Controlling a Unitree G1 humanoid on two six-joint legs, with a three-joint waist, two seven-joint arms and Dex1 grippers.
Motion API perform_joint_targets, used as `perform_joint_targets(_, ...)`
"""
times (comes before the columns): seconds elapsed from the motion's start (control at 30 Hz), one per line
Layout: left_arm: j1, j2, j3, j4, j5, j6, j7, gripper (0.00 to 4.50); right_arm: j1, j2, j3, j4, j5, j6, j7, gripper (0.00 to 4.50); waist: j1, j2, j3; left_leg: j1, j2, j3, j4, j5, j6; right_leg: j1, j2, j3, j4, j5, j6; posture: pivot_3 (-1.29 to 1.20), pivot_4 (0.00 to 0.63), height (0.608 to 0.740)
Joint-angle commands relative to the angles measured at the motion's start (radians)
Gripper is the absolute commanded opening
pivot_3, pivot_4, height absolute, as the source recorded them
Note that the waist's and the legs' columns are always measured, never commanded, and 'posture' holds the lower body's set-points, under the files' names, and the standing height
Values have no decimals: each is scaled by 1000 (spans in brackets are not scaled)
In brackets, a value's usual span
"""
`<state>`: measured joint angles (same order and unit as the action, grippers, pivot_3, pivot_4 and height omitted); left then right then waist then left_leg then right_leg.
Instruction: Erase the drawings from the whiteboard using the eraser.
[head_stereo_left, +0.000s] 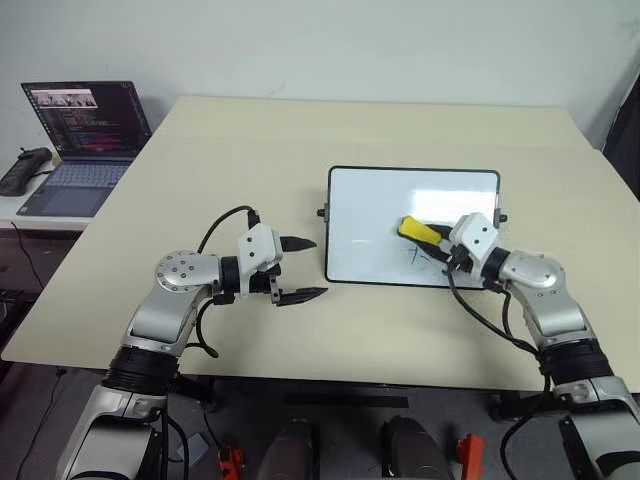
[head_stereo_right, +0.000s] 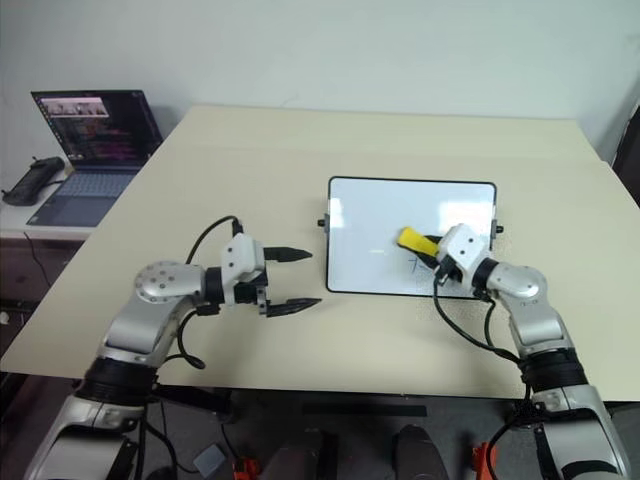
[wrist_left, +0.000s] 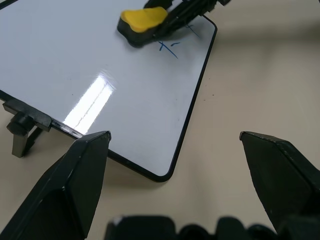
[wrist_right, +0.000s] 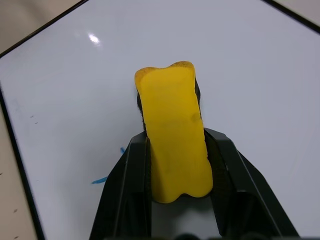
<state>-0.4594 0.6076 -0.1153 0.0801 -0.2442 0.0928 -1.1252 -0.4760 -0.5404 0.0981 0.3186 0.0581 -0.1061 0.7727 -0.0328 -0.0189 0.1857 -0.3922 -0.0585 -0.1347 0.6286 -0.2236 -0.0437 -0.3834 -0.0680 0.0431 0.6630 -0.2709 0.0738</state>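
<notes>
Nearest me, my left gripper (head_stereo_left: 300, 268) is hovering with jaws spread off the whiteboard's (head_stereo_left: 370, 215) left edge. My right gripper (head_stereo_left: 444, 243) is pinching the eraser (head_stereo_left: 419, 230) over the board's middle; next I'm pressing onto the blue drawings (wrist_left: 170, 47).

Both arms are built of silver-grey rounded joint housings with white wrist blocks and black collars. Loose black cables loop beside each forearm. Each gripper ends in two black, tapered, pointed fingers (head_stereo_left: 297, 243).

Bright, even light; a glare streak crosses the whiteboard (wrist_left: 90, 100).
</notes>
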Motion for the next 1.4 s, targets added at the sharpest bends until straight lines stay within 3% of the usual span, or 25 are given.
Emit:
perform_joint_targets(0.03,-9,4,12,-38,-2,-6,8,4500,55,0,51,67,-56,3,20,1120,-1,0,0,2,0,0,0,0,0,3,0,0,0,0,0,0,150,740)
perform_joint_targets(0.2,-14,8,13,-36,-1,-10,5,4500,115,-11,103,39,-83,6,43,1120,-3,-2,-1,15,3,0,0,1,1,15,3,1,-1,-2,3,0,150,740)
perform_joint_targets(0.57,-34,1,6,-14,5,-22,-2,4500,73,-23,54,58,-88,-21,-25,1119,-2,-2,-1,15,3,0,0,5,4,14,3,2,-1,0,-2,0,150,740)
perform_joint_targets(1.03,-31,11,12,-7,9,-28,2,4500,63,-144,-30,225,-102,-115,-85,1119,3,-6,-4,14,2,0,1,6,4,15,2,2,-2,0,-2,0,150,740)
perform_joint_targets(1.4,-38,8,9,-5,8,-23,0,4500,172,-164,8,-9,-80,8,37,1117,5,-6,-4,11,2,-1,-1,5,4,13,1,1,-6,0,-2,0,150,740)
